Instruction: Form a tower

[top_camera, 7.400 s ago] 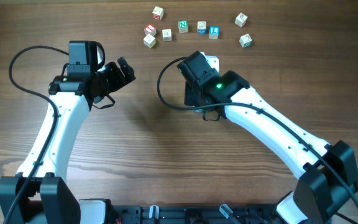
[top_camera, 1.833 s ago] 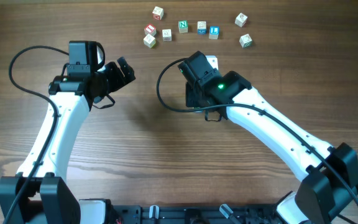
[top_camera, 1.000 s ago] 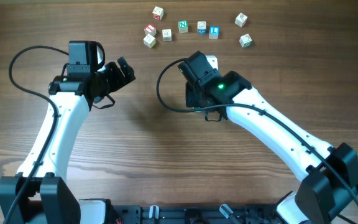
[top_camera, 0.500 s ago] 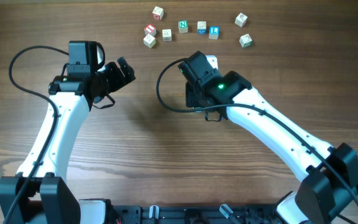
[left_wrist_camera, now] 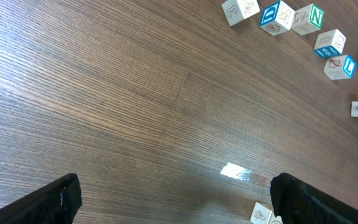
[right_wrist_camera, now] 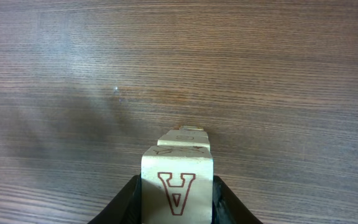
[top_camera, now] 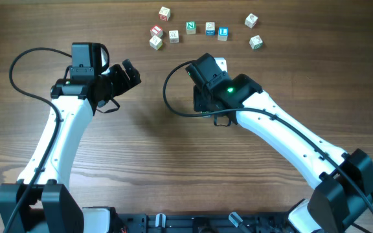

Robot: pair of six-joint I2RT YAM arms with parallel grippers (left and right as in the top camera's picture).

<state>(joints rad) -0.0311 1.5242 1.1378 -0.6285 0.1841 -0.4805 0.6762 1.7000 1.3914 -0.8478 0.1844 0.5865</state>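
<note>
Tower (right_wrist_camera: 178, 186) pale wood, red-brown A; table (top_camera: 141, 162) brown woodgrain; loose cubes (top_camera: 190, 27) green, blue, red letters

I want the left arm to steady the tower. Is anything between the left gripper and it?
Yes. The right arm's black cable loops into that gap, and the right gripper, clamped on the tower, covers the side facing the left gripper. Otherwise only bare table; the loose cubes lie farther back.

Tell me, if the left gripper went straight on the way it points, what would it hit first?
Probably the bare wooden table; the left gripper faces plain wood. The loose letter cubes sit off to one side, though depth is unclear.
</note>
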